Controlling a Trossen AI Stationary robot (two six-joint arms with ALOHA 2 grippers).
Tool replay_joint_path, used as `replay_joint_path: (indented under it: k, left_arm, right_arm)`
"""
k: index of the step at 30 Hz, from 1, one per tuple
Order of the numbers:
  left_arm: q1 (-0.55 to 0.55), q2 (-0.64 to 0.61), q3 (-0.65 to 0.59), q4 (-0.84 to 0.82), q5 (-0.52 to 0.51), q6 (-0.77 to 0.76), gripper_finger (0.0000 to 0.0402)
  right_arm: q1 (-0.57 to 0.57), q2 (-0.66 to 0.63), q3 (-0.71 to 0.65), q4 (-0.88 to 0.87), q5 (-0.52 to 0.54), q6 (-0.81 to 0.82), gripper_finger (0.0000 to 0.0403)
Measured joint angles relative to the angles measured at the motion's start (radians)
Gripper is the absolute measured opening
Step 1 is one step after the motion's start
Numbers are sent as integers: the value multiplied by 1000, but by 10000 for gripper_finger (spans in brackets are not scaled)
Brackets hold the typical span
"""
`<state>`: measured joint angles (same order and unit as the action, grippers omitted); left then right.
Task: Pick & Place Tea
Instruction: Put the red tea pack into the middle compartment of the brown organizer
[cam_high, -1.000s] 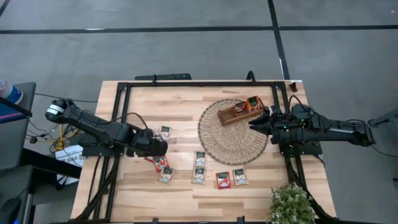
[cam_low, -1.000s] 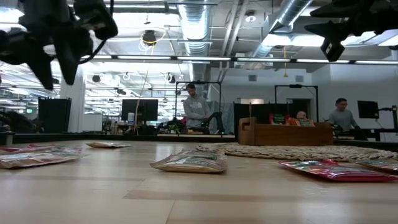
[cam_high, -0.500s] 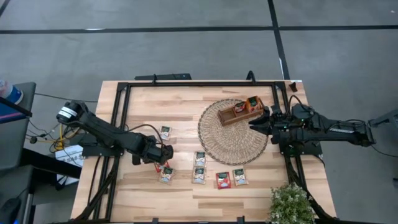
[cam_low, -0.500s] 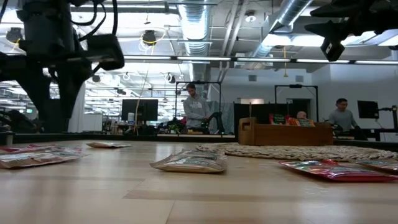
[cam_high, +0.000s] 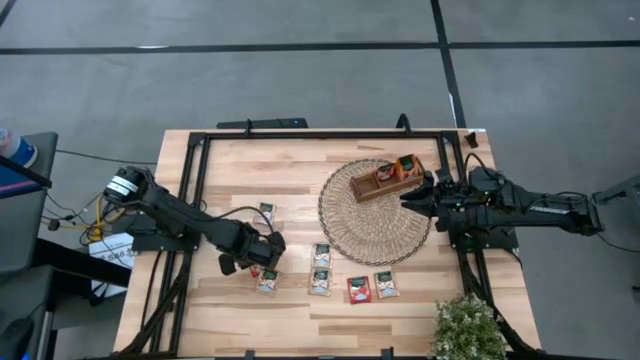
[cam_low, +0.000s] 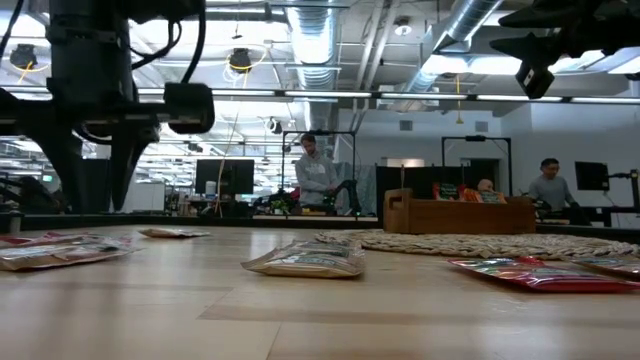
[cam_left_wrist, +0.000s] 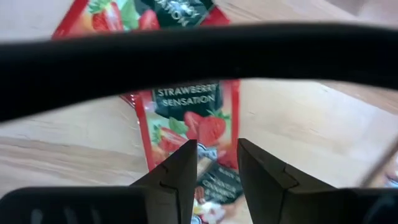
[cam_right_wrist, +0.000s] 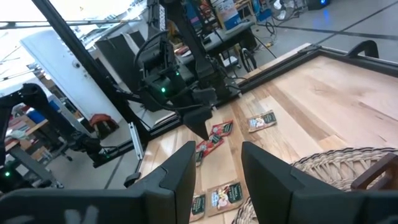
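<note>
On the wooden surface (cam_high: 300, 160) the tea lies in small flat packets. Near the front edge there is a row of them: a pale packet (cam_high: 267, 282) by the left arm, two more pale ones (cam_high: 320, 254) stacked one behind the other, then a red packet (cam_high: 359, 289) with another pale one beside it. One more lies alone farther back (cam_high: 265, 212).

Some of the job looks done. The little wooden tray (cam_high: 388, 178) sits on the round woven mat (cam_high: 372, 222), and it already has some red and orange things standing in it. They may be tea, but they are too small to tell. Most of the packets are not yet in the tray, so a lot is left.

The left gripper (cam_high: 268, 255) is low over a red strawberry packet (cam_left_wrist: 194, 115). Its fingers (cam_left_wrist: 180, 177) stand close together with a small gap, right above the packet. I cannot tell if they are pinching it or just hovering.

The right gripper (cam_high: 412, 197) waits at the edge of the mat, just beside the tray. Its fingers (cam_right_wrist: 177, 174) have a narrow gap and hold nothing.

From above, the left arm hides most of the red packet. The low view shows the packets only at a low slant, so they cannot be counted there.
</note>
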<state>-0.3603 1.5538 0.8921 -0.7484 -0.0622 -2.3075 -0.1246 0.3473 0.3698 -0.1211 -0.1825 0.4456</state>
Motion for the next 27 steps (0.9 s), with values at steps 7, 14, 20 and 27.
replay_joint_path:
  k: [7,14,20,27]
  left_arm:
    - [0,83,54,-69,13,-48,105]
    - [0,84,96,-139,-2,-64,106]
    - [0,84,97,-112,26,-43,108]
    - [0,84,97,-133,45,-28,108]
  right_arm:
    - [0,0,0,-1,0,0,123]
    - [0,0,0,-3,0,0,123]
    - [0,0,0,-3,0,0,123]
    - [0,0,0,-4,0,0,123]
